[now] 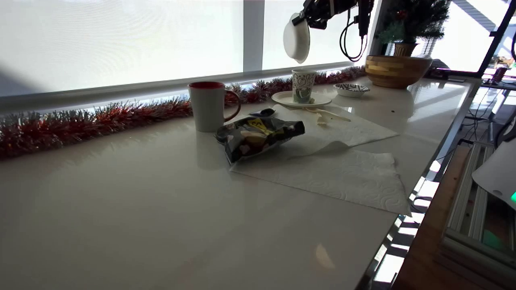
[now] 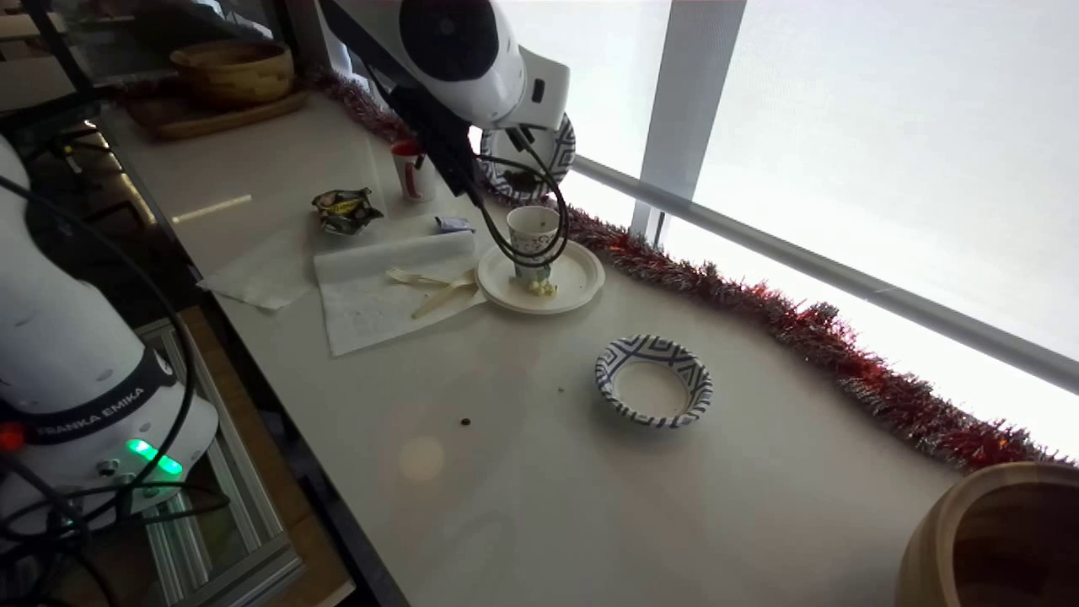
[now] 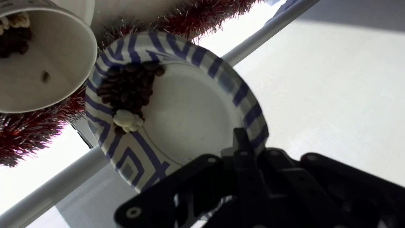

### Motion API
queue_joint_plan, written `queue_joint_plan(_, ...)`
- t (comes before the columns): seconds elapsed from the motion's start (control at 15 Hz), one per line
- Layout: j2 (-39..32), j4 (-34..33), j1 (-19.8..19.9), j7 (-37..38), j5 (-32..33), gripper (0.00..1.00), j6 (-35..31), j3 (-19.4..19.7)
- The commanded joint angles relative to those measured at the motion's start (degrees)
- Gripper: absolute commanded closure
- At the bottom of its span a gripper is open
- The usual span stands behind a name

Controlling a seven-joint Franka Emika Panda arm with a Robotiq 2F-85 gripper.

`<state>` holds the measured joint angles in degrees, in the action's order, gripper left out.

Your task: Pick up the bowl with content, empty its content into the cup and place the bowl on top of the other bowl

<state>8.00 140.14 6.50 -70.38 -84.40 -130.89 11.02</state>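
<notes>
Claw tight on tilted bowl near cup

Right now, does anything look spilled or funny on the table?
Yes, some popcorn lies on the plate, just outside the cup, and a small dark bit sits on the table. They probably spilled, since similar bits are in the cup and the tilted bowl.

In an exterior view, the dark band around the white robot arm reads "FRANKA EMIKA"; lettering on the bag is illegible.
</notes>
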Motion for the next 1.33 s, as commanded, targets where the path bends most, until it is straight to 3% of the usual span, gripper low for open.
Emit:
queue_joint_plan(0.0,0.7,0.7,1.6,-2.3,-2.7,0.99,2.8,-0.1)
queue_joint_plan(1.27,-0.3,1.0,4.2,-5.1,-5.3,0.99,9.3,0.9)
